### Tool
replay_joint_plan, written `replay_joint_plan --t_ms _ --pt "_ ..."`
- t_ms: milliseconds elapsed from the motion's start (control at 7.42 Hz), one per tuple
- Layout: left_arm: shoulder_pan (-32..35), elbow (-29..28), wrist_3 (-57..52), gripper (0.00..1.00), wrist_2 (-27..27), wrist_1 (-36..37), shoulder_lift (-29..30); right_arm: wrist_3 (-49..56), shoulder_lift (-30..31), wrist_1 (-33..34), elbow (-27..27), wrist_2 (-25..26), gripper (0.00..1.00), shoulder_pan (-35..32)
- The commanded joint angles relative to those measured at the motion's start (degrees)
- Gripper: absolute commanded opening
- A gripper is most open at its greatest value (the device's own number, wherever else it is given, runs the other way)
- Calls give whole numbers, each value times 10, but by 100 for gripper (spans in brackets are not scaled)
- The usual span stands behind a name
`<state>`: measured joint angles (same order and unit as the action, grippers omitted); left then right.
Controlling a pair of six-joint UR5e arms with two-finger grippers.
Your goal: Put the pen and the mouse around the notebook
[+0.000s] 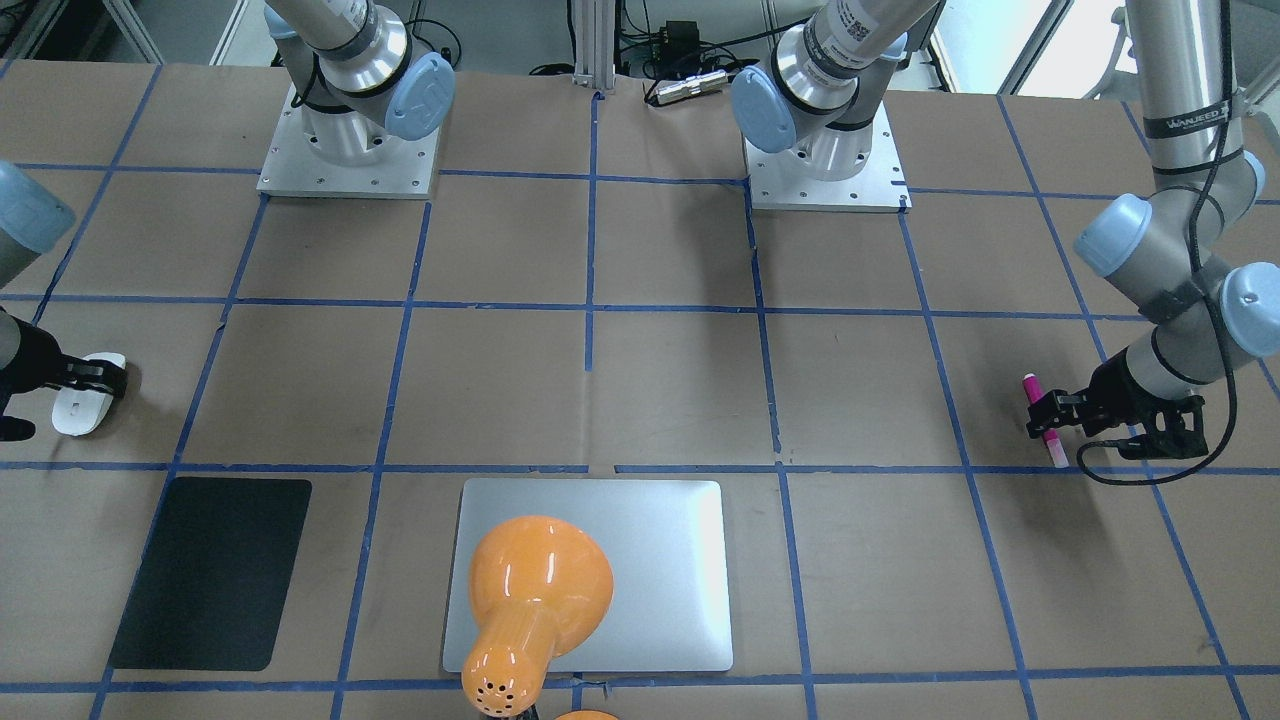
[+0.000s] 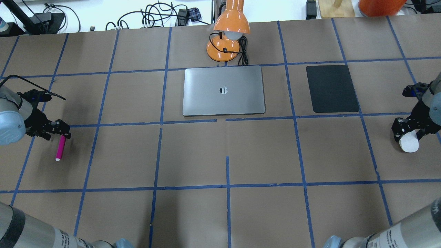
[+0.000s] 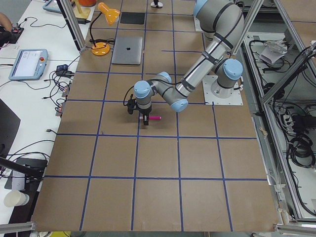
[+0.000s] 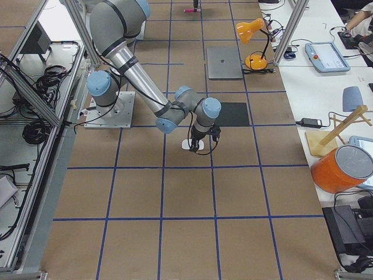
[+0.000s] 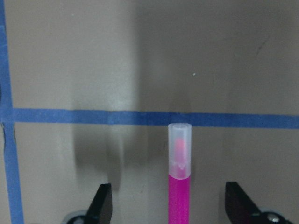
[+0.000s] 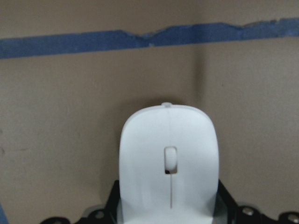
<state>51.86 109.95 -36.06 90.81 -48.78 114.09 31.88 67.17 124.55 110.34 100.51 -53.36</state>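
The magenta pen (image 2: pixel 60 147) lies on the brown table at the far left, whitish cap away from me. My left gripper (image 2: pixel 59 132) is low over its far end and open; in the left wrist view the pen (image 5: pixel 180 186) stands between both fingers (image 5: pixel 103 205), touching neither. The white mouse (image 2: pixel 410 144) sits at the far right. My right gripper (image 2: pixel 408 128) is closing on it, and the right wrist view shows the mouse (image 6: pixel 168 140) with a black finger tight against each side. The silver notebook (image 2: pixel 224 103) lies shut at the table's far middle.
An orange desk lamp (image 2: pixel 230 26) stands just beyond the notebook, its shade leaning over its own base. A black mat (image 2: pixel 331 88) lies right of the notebook. Blue tape lines grid the table. The two arm bases (image 1: pixel 348 160) are bolted on my side.
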Motion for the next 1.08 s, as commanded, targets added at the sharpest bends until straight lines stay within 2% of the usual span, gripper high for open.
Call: replay_joint_plan --t_ms 0,135,404,539,674,944 --pt "0 0 0 66 -1 -2 5 -2 16 -5 -6 0 8 -6" --pt "0 0 0 57 -1 -3 5 -6 37 -20 -23 -1 8 -16" --pt "0 -4 0 16 2 -6 5 -54 53 -106 -110 -14 8 -103" --pt "0 -4 -1 0 2 -9 4 -114 32 -138 -164 -32 8 -145" --pt "0 -4 -8 0 2 -10 3 -153 -15 -143 -210 -50 8 -190" --pt "3 -8 -4 0 6 -37 -15 -211 -115 -142 -297 -52 10 -247"
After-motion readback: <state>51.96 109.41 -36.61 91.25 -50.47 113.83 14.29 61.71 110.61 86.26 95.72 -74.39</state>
